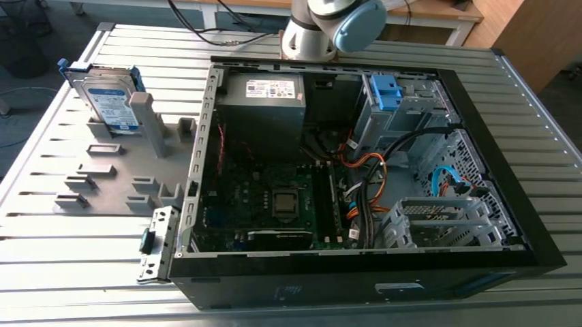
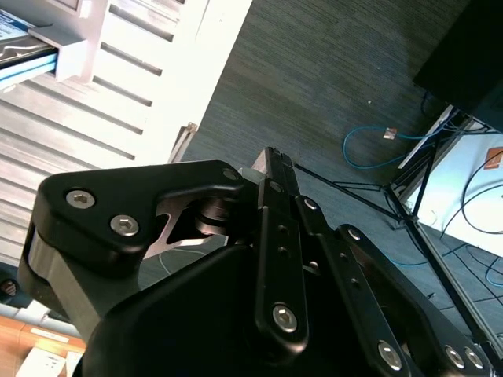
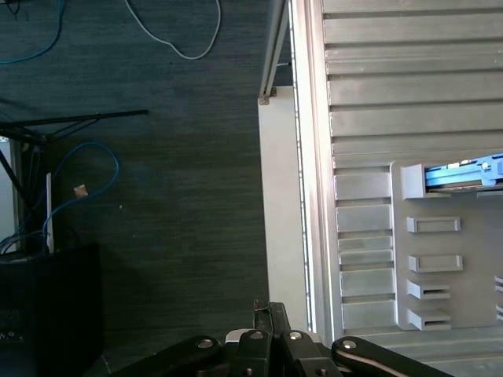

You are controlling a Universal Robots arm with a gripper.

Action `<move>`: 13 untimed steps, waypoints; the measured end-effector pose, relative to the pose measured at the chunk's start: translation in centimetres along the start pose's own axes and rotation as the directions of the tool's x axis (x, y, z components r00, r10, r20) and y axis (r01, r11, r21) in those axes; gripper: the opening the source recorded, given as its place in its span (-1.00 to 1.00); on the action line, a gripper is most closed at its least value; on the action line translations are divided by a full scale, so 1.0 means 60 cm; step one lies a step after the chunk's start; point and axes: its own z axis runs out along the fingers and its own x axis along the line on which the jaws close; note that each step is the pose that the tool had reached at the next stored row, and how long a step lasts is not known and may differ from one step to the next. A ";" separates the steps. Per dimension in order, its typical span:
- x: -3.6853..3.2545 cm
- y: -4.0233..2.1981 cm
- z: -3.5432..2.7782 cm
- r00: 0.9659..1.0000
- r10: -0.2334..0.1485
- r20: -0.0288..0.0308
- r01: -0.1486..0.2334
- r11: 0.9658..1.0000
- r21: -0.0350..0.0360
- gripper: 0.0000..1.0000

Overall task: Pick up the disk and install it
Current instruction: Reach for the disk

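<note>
The disk stands on edge in a slot of the grey holder plate, at the back of the exterior view's left. It is silver with a white-and-blue label and a blue carrier frame. Its blue edge also shows in the first wrist view and the second wrist view. My gripper is shut with nothing in it. It hangs over the dark floor just past the table's edge, well apart from the disk. The gripper and its black linkage appear in both wrist views.
An open black computer case lies on the slatted metal table, with motherboard, cables and a silver cage carrying a blue latch. Another empty metal cage sits lower in the case. Cables and stands lie on the floor.
</note>
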 end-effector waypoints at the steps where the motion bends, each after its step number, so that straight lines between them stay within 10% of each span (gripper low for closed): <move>1: 0.001 0.000 0.000 1.000 0.000 0.000 0.000 1.000 0.000 -0.79; 13: 0.014 -0.001 0.000 1.000 0.000 0.000 0.000 1.000 0.000 -0.79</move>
